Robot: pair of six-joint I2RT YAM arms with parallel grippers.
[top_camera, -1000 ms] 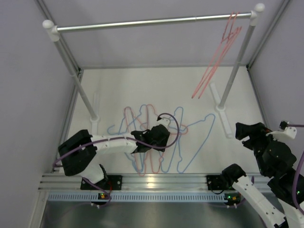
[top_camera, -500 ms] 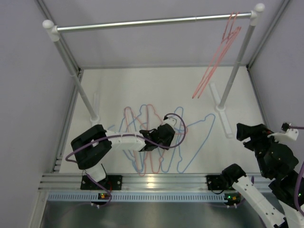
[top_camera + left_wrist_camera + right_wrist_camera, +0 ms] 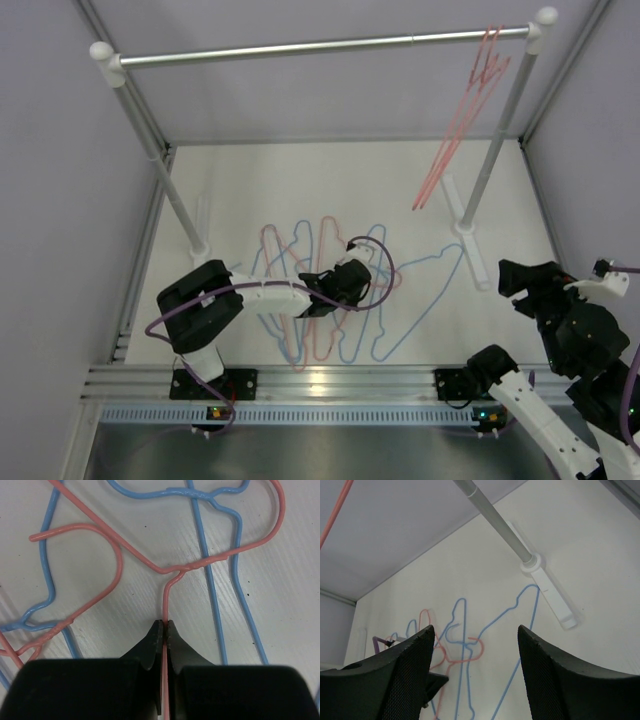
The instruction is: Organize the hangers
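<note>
Several pink and light blue wire hangers (image 3: 330, 300) lie tangled flat on the white table. My left gripper (image 3: 352, 277) is low over the pile and shut on a straight wire of a pink hanger (image 3: 166, 592), just below its twisted neck; in the left wrist view the jaws (image 3: 165, 626) pinch the wire between them. Blue hangers (image 3: 215, 600) cross beside and under it. More pink hangers (image 3: 462, 110) hang at the right end of the silver rail (image 3: 300, 46). My right gripper (image 3: 475, 628) is raised at the right side, open and empty; it is also in the top view (image 3: 516, 279).
The rack's two slanted posts (image 3: 497, 140) (image 3: 160, 165) stand on white feet (image 3: 551, 596) on the table. Grey walls close in the left, right and back. The aluminium base rail (image 3: 320, 385) runs along the near edge.
My left gripper has shifted slightly right over the pile and shut on the pink hanger's wire. The hanging pink hangers have swung a little. The right arm has stayed put.
</note>
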